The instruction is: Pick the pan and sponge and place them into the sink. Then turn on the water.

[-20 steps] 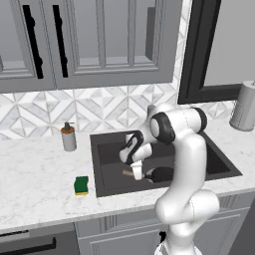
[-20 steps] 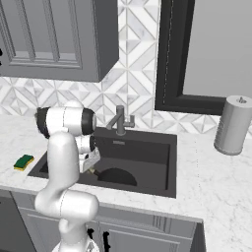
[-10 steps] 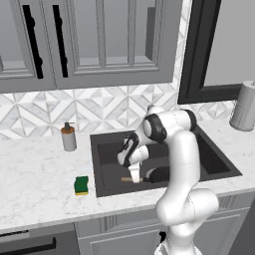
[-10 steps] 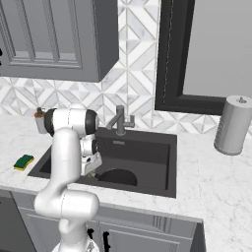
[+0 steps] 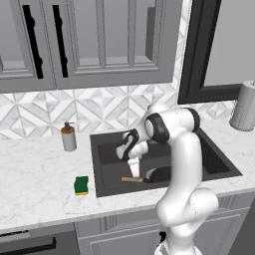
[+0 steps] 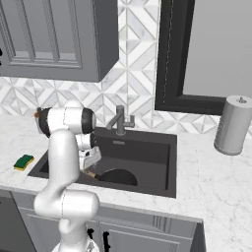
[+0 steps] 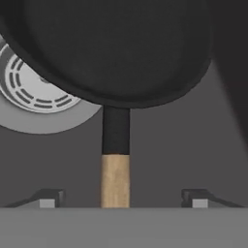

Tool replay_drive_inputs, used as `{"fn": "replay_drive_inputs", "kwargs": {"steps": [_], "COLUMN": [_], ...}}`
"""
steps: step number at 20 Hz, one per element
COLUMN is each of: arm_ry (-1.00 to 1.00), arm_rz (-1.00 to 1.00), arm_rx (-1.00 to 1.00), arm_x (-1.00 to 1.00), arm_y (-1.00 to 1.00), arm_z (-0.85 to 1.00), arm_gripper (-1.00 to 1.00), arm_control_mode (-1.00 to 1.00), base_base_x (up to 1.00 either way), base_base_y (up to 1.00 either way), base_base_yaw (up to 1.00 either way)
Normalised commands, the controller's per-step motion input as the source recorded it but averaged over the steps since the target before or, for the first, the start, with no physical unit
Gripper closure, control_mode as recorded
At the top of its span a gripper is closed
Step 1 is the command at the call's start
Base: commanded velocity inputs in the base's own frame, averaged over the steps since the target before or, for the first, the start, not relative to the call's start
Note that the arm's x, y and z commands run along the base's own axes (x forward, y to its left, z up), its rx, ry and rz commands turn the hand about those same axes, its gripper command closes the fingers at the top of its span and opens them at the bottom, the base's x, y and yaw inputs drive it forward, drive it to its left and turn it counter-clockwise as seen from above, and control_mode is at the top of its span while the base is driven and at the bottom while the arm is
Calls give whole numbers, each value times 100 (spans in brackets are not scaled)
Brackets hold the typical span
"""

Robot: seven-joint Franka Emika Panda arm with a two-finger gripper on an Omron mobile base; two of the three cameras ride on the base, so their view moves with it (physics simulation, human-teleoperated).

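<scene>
The black pan (image 5: pixel 160 174) lies inside the dark sink (image 5: pixel 101 167), its wooden handle (image 5: pixel 131 180) pointing left. In the hand view the pan (image 7: pixel 111 48) covers part of the round silver drain (image 7: pixel 34 94). My gripper (image 7: pixel 121 199) is open. Its fingertips (image 7: pixel 46 198) stand wide on either side of the handle (image 7: pixel 115 179) without touching it. The gripper (image 5: pixel 134 169) hangs low in the basin just above the handle, also seen from the right (image 6: pixel 89 162). The green and yellow sponge (image 5: pixel 81 185) rests on the counter left of the sink (image 6: pixel 147 157). No water runs from the faucet (image 6: pixel 120 120).
A soap bottle (image 5: pixel 68 138) stands on the counter behind the sponge (image 6: pixel 23 162). A grey cylinder (image 6: pixel 232 125) stands on the right counter. Grey cabinets hang above the tiled backsplash.
The jaws have gone from shut on the pan handle to wide open, letting it go. The pan now lies in the sink.
</scene>
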Motion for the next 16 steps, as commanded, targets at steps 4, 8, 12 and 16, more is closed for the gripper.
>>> {"fn": "replay_drive_inputs", "kwargs": {"steps": [4,8,12,16], "arm_ry": [-7,-8,0,0], "arm_rz": [26,66,88,91], "arm_rx": [0,0,4,8], "arm_x": [-31,-51,-21,-1], "arm_y": [0,1,0,0], "arm_z": [100,93,70,66], "arm_gripper": [-100,-100,-100,-100], "arm_control_mode": [-100,-100,-100,-100], "base_base_x": [0,0,0,0], "base_base_y": [0,0,0,0], "base_base_yaw": [0,0,0,0]}}
